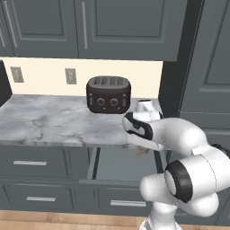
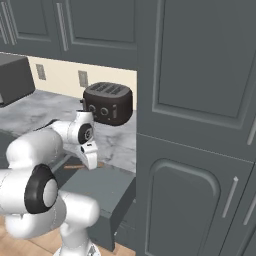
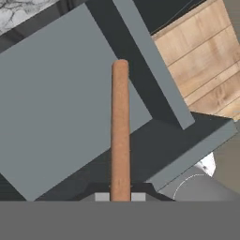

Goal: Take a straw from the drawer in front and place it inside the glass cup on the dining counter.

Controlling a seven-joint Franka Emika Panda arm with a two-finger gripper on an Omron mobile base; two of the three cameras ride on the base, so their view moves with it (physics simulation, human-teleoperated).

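Tall grey cabinet doors (image 2: 200,125) fill the right half of the right base frame, and upper cabinets (image 1: 90,27) run across the top of the left base frame. Below them the marble surface (image 1: 45,119) spreads over the left and centre of that frame, with closed drawer fronts (image 1: 29,162) beneath it at lower left. A black toaster (image 1: 108,94) stands on the surface, just above the frame's centre.

The drawer (image 1: 119,164) stands pulled open in the lower centre of the left base frame, its flat grey floor bare. In the hand view it takes up the left and middle, with wooden floor (image 3: 206,61) at the upper right.

My arm reaches in from the lower right of the left base frame, and my jaws (image 3: 120,197) hang above the open drawer. They are pressed together on the straw (image 3: 120,126), pinching it partway along. The straw runs straight up the middle of the hand view, clear of the drawer floor. In the left base frame its brownish tip (image 1: 140,152) pokes out beneath my wrist, over the drawer.
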